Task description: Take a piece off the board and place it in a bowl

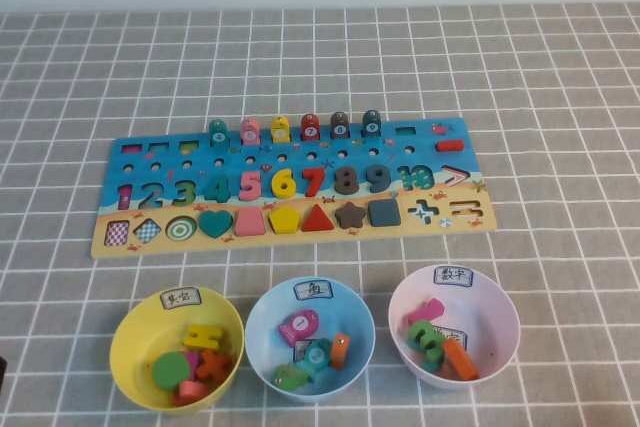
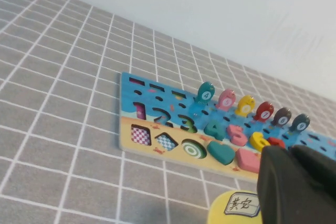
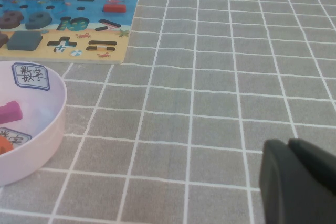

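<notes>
The board [image 1: 112, 159] lies across the middle of the table. The teal piece [image 1: 218, 133] stands upright at the left end of a row of several numbered pegs along the board's far edge; it also shows in the left wrist view [image 2: 206, 92]. The light blue bowl [image 1: 262, 309] sits in front of the board, in the middle of three bowls, and holds several pieces. My left gripper [image 2: 290, 151] is shut and empty, held high near the yellow bowl [image 2: 231, 208]. My right gripper [image 3: 289, 143] is shut and empty, over bare cloth right of the pink bowl [image 3: 52, 124]. Neither gripper shows in the high view.
The yellow bowl [image 1: 130, 332] at front left and the pink bowl [image 1: 500, 312] at front right both hold pieces. The grey checked cloth [image 1: 560, 97] covers the table around the board.
</notes>
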`<state>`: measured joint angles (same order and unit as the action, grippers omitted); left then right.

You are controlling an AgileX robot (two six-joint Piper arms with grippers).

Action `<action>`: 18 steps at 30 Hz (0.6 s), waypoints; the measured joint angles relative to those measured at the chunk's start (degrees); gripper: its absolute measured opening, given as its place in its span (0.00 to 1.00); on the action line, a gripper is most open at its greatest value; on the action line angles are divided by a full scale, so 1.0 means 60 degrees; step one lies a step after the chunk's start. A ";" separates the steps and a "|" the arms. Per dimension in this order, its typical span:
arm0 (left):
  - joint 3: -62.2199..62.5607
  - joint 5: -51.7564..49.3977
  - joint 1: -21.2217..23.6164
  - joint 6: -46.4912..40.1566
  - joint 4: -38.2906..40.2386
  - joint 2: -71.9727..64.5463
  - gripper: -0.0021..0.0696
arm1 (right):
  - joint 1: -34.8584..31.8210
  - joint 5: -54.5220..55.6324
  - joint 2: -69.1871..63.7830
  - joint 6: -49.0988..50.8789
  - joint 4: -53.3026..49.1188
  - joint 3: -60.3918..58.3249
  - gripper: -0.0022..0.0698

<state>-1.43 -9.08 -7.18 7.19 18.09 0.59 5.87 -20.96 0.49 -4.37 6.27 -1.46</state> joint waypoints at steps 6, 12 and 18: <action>0.0000 0.0271 0.0000 0.0197 0.0387 0.0000 0.03 | 0.0000 0.0000 0.0000 0.0000 0.0000 0.0000 0.01; 0.0000 0.0478 0.0000 0.0200 0.0387 0.0000 0.03 | 0.0000 0.0000 0.0000 0.0000 0.0000 0.0000 0.01; 0.0866 -0.0473 0.0000 0.0588 0.0387 -0.0851 0.03 | 0.0000 0.0000 0.0000 0.0000 0.0000 0.0000 0.01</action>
<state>3.77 -11.92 -7.18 10.72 20.42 -4.52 5.87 -20.96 0.49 -4.37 6.27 -1.46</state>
